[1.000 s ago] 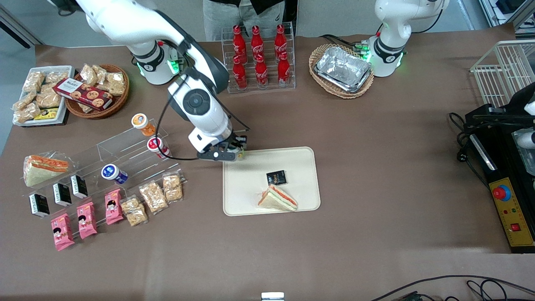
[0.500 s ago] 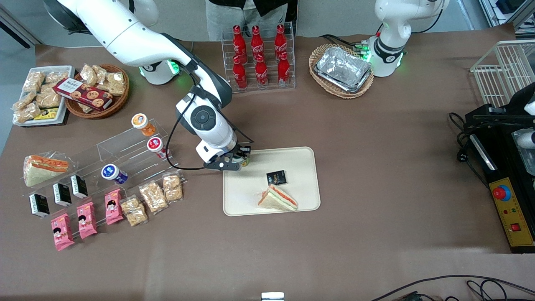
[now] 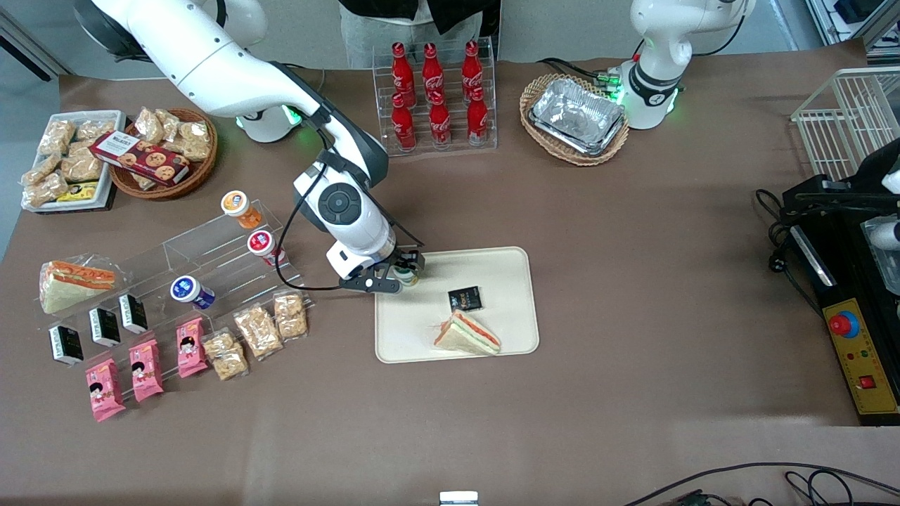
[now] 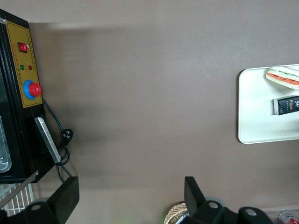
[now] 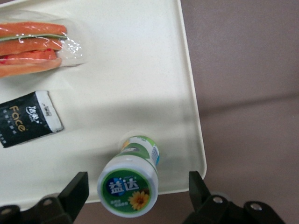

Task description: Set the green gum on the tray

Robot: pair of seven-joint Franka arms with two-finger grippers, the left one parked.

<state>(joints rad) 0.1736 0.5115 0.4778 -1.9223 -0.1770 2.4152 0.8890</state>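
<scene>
Fingers (image 5: 79, 189) spread wide, clear of green gum (image 5: 129, 183) standing on tray (image 5: 140, 84).

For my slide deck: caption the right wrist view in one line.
Open gripper above the green gum standing on the tray, near its corner, with a black packet and sandwich.

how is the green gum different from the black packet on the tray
The green gum is a round canister with a green lid; the black packet is a flat rectangle with white lettering. The gum stands on its base near a tray corner; the packet lies flat nearer the sandwich. The gum sits between the open hand's fingers; the packet lies clear of them. Both rest on the tray.
</scene>
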